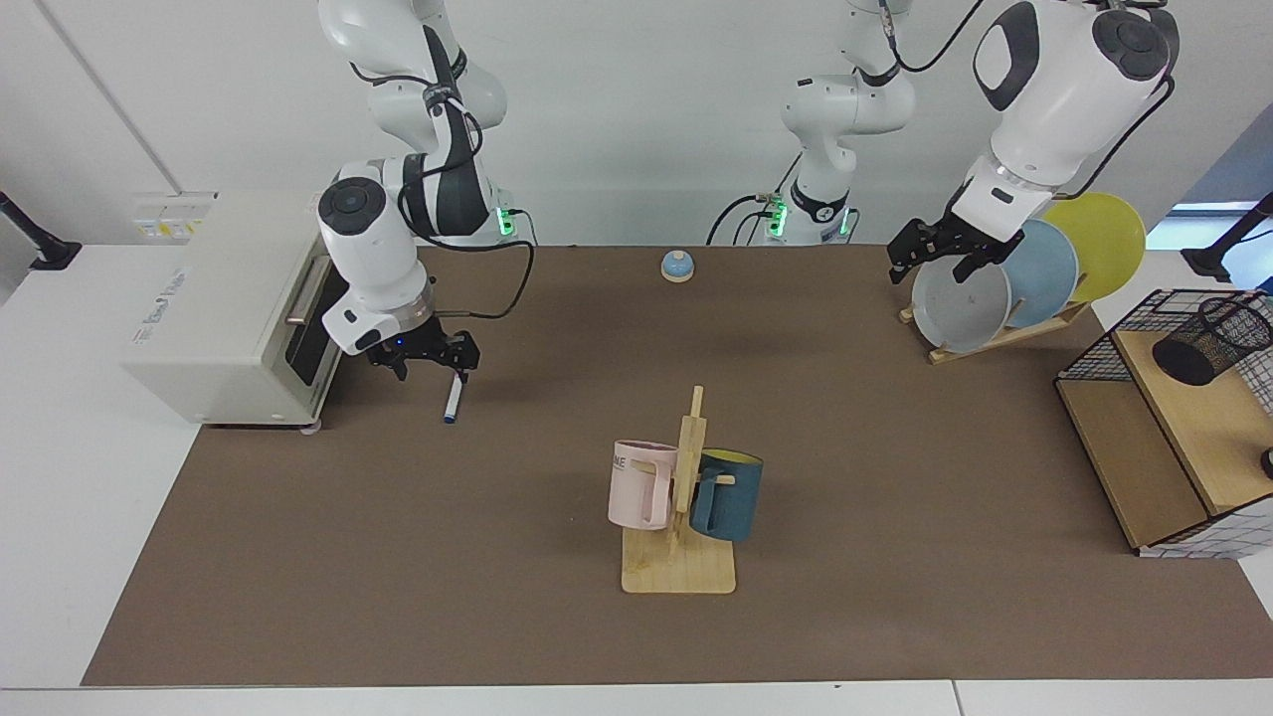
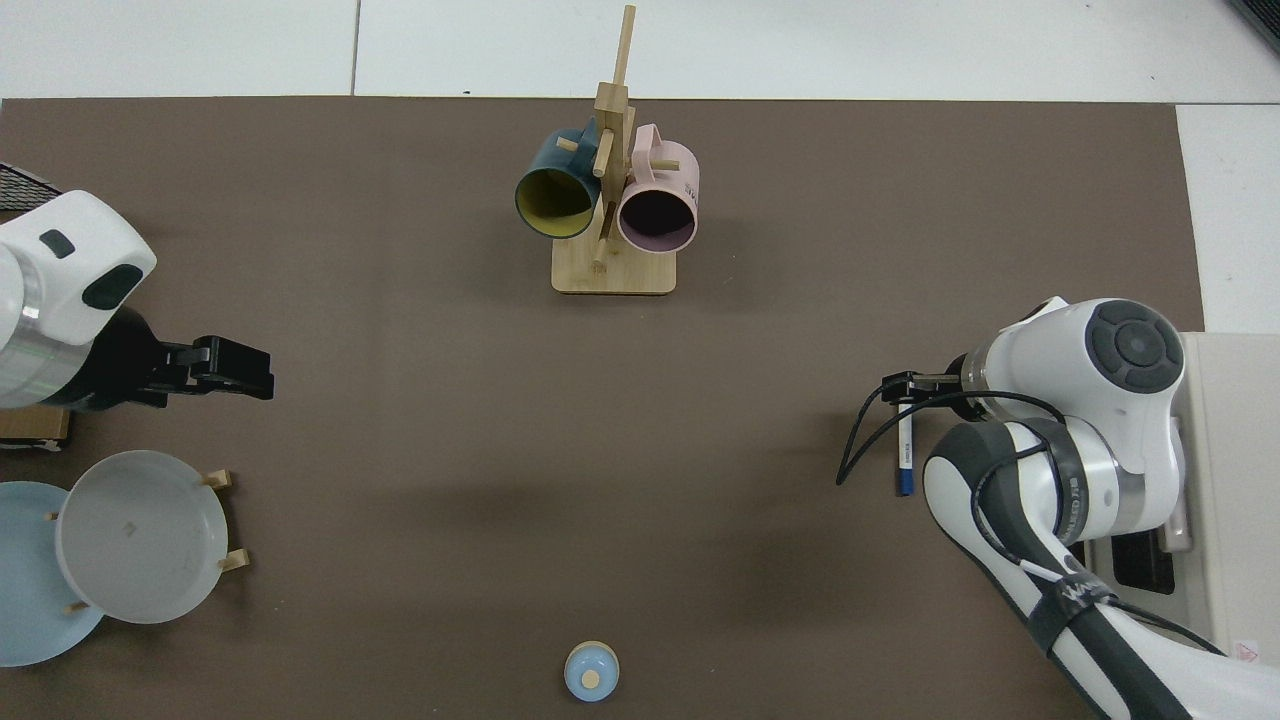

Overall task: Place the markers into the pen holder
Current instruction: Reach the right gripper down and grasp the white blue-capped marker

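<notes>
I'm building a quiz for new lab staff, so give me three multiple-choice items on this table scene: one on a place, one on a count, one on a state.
1. Where is the small black wire-mesh pen holder?
A. on the wooden shelf of the wire rack
B. beside the toaster oven
C. on the mug stand

2. How many mugs hang on the wooden mug stand?
A. one
B. two
C. three

3. How is the white marker with blue cap?
A. lying on the brown mat
B. upright in the holder
C. lifted in the air

Answers: 1 A, it stands on the shelf. 2 B, pink and dark blue. 3 A, it lies flat under the right pincer; the left pincer waits by the plates.
</notes>
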Robot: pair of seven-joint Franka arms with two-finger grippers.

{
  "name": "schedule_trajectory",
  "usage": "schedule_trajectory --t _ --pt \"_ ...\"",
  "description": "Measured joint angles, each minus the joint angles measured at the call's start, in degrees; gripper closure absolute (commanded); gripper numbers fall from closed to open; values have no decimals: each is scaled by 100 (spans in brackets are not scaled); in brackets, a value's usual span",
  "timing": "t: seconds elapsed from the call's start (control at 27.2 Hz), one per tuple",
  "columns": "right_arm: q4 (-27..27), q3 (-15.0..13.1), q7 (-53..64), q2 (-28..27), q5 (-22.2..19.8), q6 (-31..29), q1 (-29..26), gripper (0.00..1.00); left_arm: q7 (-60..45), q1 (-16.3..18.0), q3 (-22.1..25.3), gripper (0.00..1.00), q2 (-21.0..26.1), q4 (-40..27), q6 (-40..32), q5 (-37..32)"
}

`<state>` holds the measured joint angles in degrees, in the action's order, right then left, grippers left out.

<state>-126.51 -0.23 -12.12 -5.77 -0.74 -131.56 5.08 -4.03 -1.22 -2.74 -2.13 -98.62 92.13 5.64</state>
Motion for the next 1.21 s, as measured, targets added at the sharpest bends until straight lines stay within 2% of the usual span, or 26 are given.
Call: schedule_trajectory --t 0.18,0.44,0.48,0.51,0.55,0.62,0.66,1.21 --pt "-211 -8 -2 -159 0 -434 -67 0 44 -13 -25 0 0 -4 27 0" --pt "-269 19 -175 -335 0 -617 -66 0 52 -161 -33 0 1 -78 30 0" --pt "-274 26 -196 -344 0 -631 -63 3 52 -174 -37 0 1 -91 35 0" --pt "-279 31 -208 -353 0 -650 -59 16 52 -185 -39 0 1 -102 43 0" --pt "-286 32 -214 -363 0 -676 -52 34 52 -196 -38 0 1 -111 59 0" --pt "-296 32 -220 -380 0 -699 -44 75 52 -203 -35 0 1 -122 106 0" --pt "-299 32 -220 -384 0 -702 -42 100 52 -203 -32 0 1 -125 133 0" --pt "-287 35 -257 -392 1 -714 28 100 55 -202 -4 0 1 -151 264 0"
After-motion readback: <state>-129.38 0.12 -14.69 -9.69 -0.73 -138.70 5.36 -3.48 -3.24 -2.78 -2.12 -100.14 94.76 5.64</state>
